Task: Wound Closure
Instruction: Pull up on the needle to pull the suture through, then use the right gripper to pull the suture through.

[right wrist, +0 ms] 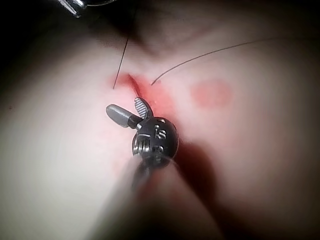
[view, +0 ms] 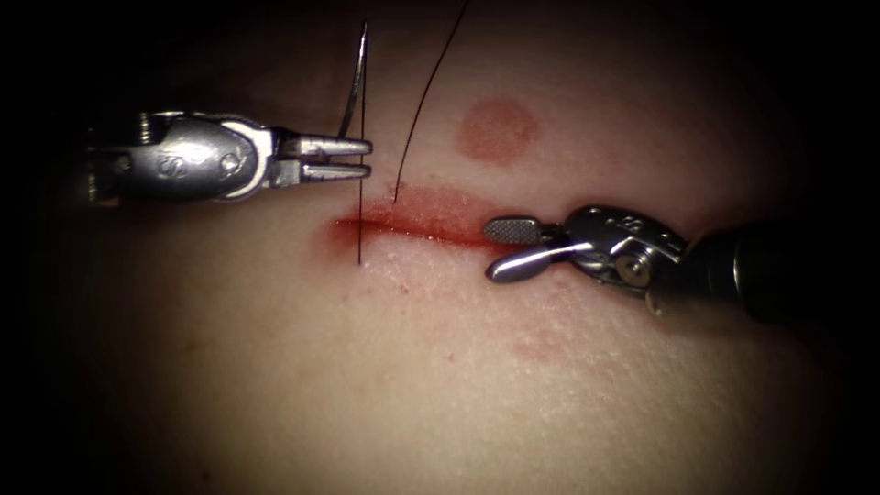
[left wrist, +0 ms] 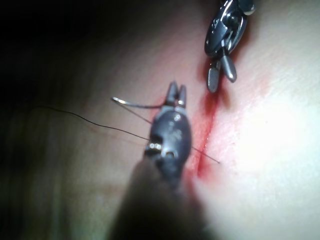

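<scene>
The cut (view: 431,229) runs across the tissue (view: 385,385), wet with red fluid. My left tool (view: 369,158) hovers above the cut's left end, shut on the curved needle (view: 353,92) near its tip. The needle stands up out of the tissue, clear of it. Thread (view: 360,211) runs taut from the needle's upper end down into the tissue just below the cut. A second strand (view: 426,101) leaves the far edge of the cut. My right tool (view: 488,249) lies open over the cut's right part, holding nothing. The left wrist view shows the left tool (left wrist: 178,87) and needle (left wrist: 135,105). The right wrist view shows the right tool (right wrist: 122,106).
A round reddish mark (view: 497,130) sits on the tissue beyond the cut, also seen in the right wrist view (right wrist: 211,94). The right tool (left wrist: 222,84) shows in the left wrist view beyond the left jaws, above the red cut (left wrist: 207,130).
</scene>
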Motion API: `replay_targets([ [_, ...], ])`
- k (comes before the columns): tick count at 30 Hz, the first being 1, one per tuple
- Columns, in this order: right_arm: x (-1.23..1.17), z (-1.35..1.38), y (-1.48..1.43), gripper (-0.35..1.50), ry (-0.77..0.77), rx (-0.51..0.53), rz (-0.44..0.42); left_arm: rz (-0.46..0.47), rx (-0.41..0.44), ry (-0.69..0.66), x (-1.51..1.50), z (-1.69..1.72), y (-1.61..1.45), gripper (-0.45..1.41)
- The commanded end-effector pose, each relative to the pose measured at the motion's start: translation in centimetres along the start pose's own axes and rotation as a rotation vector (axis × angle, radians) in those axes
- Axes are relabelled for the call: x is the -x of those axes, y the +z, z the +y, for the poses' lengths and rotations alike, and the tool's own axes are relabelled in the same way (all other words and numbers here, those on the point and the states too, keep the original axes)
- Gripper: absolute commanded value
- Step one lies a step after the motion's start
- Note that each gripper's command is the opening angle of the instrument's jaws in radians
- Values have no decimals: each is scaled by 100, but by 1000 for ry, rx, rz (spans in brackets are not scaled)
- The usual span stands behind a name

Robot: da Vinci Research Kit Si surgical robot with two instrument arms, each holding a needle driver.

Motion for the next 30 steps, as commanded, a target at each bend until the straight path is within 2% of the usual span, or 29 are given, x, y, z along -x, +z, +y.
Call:
replay_targets([
  [1, 3, -8, 11, 123, 5, -4, -2, 3, -19, 0, -1, -17, 0, -35],
  [6, -6, -22, 16, 123, 4, -2, -10, 6, -82, -23, -10, -59, -16, -35],
  [11, -8, -39, 34, 123, -16, 13, -59, -4, -128, -20, -11, -93, -29, -35],
  [15, -9, -48, 45, 123, -26, 21, -59, -2, -151, -25, -11, -102, -36, -35],
  [17, -13, -54, 62, 123, -73, 89, -75, -7, -166, -21, -8, -95, -42, -35],
  [20, -18, -54, 90, 123, -155, 209, -122, -23, -182, 10, -2, -65, -44, -35],
  [24, -20, -51, 115, 123, -197, 261, -173, -27, -197, 1, 10, -39, -40, -35],
  [26, -19, -45, 131, 123, -232, 309, -204, -36, -188, -7, 21, -22, -40, -35],
  [30, -14, -24, 148, 123, -274, 389, -250, -41, -181, -16, 38, -12, -44, -35],
])
